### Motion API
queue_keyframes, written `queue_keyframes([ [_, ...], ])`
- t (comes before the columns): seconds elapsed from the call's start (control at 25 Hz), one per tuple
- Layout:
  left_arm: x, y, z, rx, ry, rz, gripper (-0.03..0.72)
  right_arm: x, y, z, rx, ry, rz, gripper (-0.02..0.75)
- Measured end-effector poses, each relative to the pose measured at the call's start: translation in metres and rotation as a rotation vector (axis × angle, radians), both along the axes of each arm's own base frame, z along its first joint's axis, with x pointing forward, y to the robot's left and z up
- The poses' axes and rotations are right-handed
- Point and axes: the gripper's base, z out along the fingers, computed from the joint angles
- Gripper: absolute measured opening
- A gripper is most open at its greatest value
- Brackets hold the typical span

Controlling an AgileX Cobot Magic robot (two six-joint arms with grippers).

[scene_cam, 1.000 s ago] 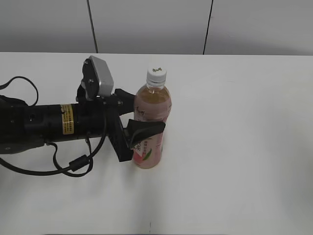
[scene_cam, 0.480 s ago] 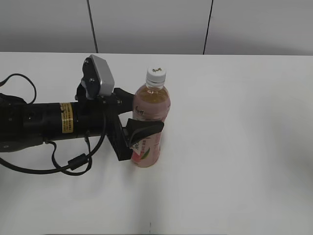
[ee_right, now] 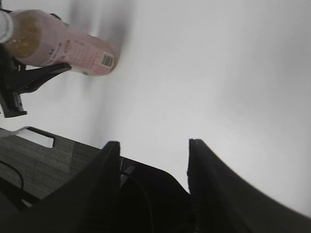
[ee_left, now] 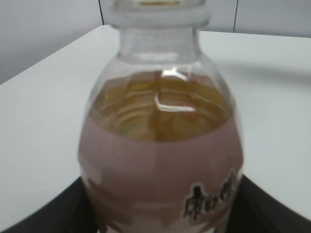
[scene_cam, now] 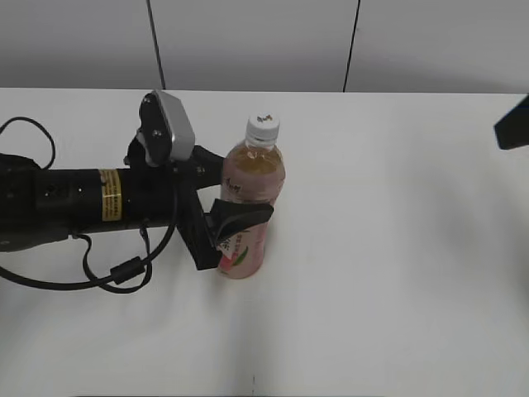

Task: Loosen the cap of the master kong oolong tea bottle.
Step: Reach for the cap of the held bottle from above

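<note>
The master kong oolong tea bottle point(scene_cam: 245, 217) stands upright on the white table, amber tea above a pink label. Its white cap point(scene_cam: 263, 126) sits on top, untouched. My left gripper point(scene_cam: 235, 213) is shut around the bottle's middle from the left. The left wrist view shows the bottle point(ee_left: 163, 160) close up between the dark jaws; the cap is cut off at the top. My right gripper point(ee_right: 151, 150) is open and empty, far from the bottle point(ee_right: 63, 43). In the exterior view only its tip point(scene_cam: 514, 124) shows at the right edge.
The white table point(scene_cam: 397, 248) stretches to the right of the bottle. A grey panelled wall point(scene_cam: 256, 41) runs behind it. My left arm with its black cable point(scene_cam: 124, 269) lies across the left side of the table.
The left gripper and the bottle have shifted slightly left and toward the back. The right gripper's tip has come into the exterior view at the right edge.
</note>
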Motion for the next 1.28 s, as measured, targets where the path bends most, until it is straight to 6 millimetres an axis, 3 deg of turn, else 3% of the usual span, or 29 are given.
queue_keyframes([
  [0.4,-0.001,0.005,0.012,0.112,-0.047,0.019,0.419,0.039,0.102,-0.004,0.006,0.080,0.172,0.347],
  [0.6,-0.004,0.003,0.015,0.153,-0.060,0.012,0.418,0.060,0.141,-0.005,0.032,0.122,0.171,0.347],
  [0.84,-0.009,-0.004,0.015,0.176,-0.066,-0.006,0.418,0.077,0.160,-0.004,0.045,0.166,0.154,0.347],
  [1.16,-0.010,-0.006,0.015,0.175,-0.065,-0.005,0.418,0.091,0.168,-0.033,0.025,0.290,0.087,0.355],
  [1.28,-0.010,-0.006,0.015,0.177,-0.064,-0.002,0.417,0.092,0.169,-0.033,0.034,0.297,0.081,0.363],
])
